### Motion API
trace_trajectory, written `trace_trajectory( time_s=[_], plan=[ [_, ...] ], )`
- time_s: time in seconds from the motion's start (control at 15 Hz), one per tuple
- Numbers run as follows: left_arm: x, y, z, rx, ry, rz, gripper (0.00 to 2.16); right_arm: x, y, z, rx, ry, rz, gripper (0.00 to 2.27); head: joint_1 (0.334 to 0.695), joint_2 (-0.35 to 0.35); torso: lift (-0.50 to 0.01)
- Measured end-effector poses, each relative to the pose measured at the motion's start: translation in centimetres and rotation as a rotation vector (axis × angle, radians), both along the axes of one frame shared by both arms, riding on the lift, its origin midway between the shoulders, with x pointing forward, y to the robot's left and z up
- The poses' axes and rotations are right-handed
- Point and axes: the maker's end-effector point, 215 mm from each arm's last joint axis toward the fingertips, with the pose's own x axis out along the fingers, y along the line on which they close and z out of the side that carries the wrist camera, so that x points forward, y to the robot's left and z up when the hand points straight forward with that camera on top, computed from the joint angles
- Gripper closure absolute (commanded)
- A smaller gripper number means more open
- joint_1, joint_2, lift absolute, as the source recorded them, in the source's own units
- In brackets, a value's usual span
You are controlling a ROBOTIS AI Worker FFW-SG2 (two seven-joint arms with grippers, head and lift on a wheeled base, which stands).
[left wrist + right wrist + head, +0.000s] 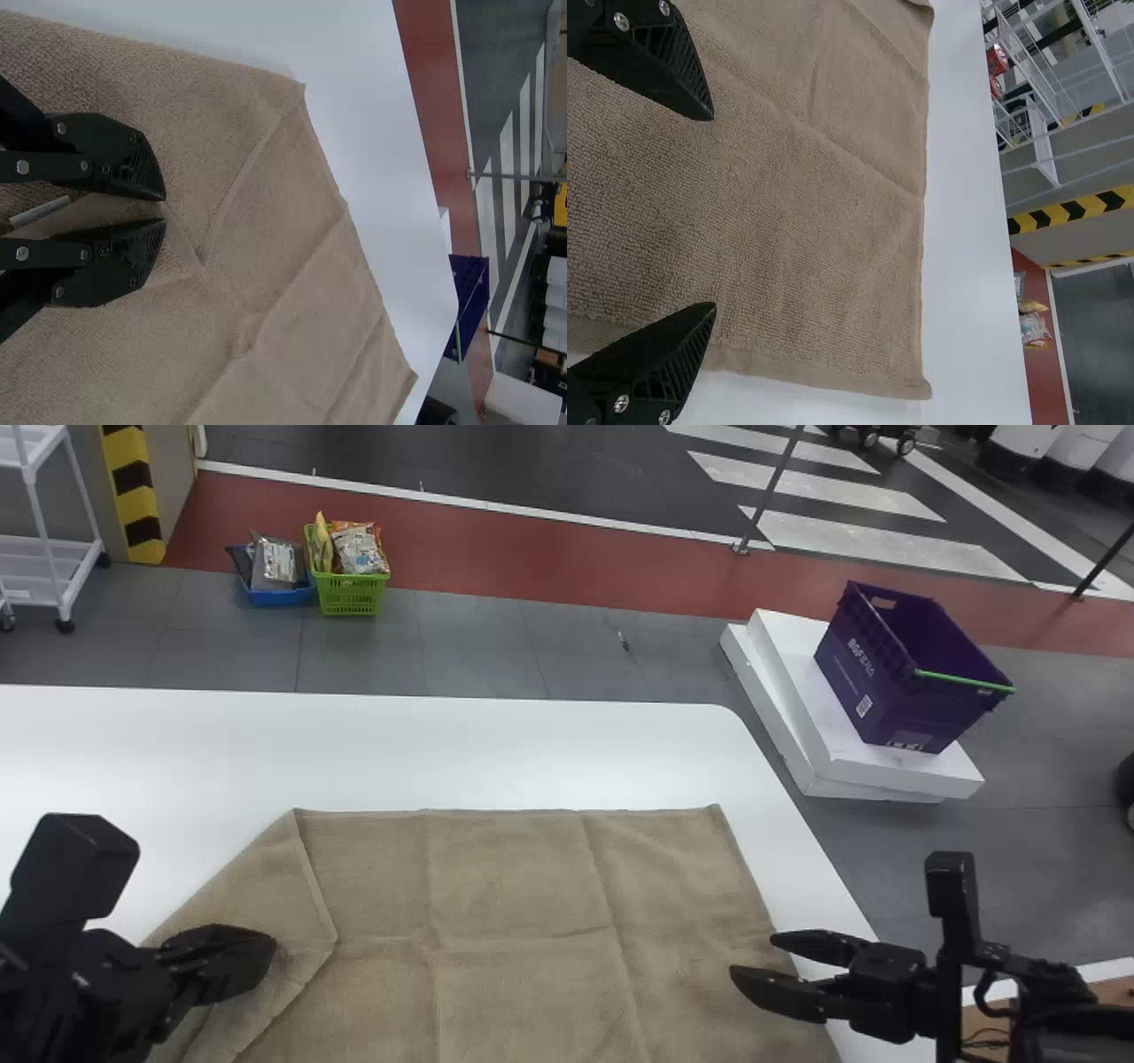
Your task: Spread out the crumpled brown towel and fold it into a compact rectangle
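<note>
Mostly spread, the brown cloth towel (523, 886) lies on the white surface (532, 753), its left side folded inward. The left claw (267, 951) is at that flap, grip impossible to tell; the right claw (752, 956) gapes, released.

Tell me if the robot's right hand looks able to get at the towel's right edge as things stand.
Probably yes: the right hand is open beside and partly over the towel's right edge, and nothing seems to block its way. How far above the cloth it sits is hard to judge.
</note>
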Motion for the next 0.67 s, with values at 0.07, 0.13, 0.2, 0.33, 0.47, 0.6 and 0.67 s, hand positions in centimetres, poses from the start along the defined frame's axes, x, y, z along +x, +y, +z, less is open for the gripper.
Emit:
trace_trajectory(
  time_s=[0.07,0.13,0.2,0.33,0.47,0.6,0.67],
  plan=[
    [0.1,0.0,0.2,0.001,-0.005,-0.001,2.00,0.0,0.0,-0.1,0.002,0.002,0.000,0.04,0.695,-0.350,-0.127],
    [0.0,0.1,0.3,0.002,-0.008,0.000,2.00,0.1,0.0,-0.2,0.003,0.003,0.000,0.04,0.695,-0.350,-0.127],
    [-0.1,0.1,0.3,0.001,-0.008,-0.001,2.00,0.1,0.0,-0.2,0.003,0.004,0.000,0.04,0.695,-0.350,-0.127],
    [-0.5,0.2,0.9,-0.006,-0.015,-0.005,2.00,0.3,0.0,-0.3,0.005,0.006,-0.001,0.04,0.695,-0.350,-0.127],
    [-1.2,0.1,1.8,-0.017,-0.025,-0.014,1.52,0.4,0.1,-0.4,0.007,0.007,0.000,0.04,0.695,-0.350,-0.127],
    [-2.1,-0.1,2.0,-0.020,-0.032,-0.014,1.22,0.5,0.2,-0.5,0.008,0.007,0.002,0.04,0.695,-0.350,-0.127],
    [-2.4,-0.3,1.9,-0.019,-0.033,-0.016,1.22,0.5,0.3,-0.5,0.009,0.007,0.003,0.04,0.695,-0.350,-0.127]
  ],
)
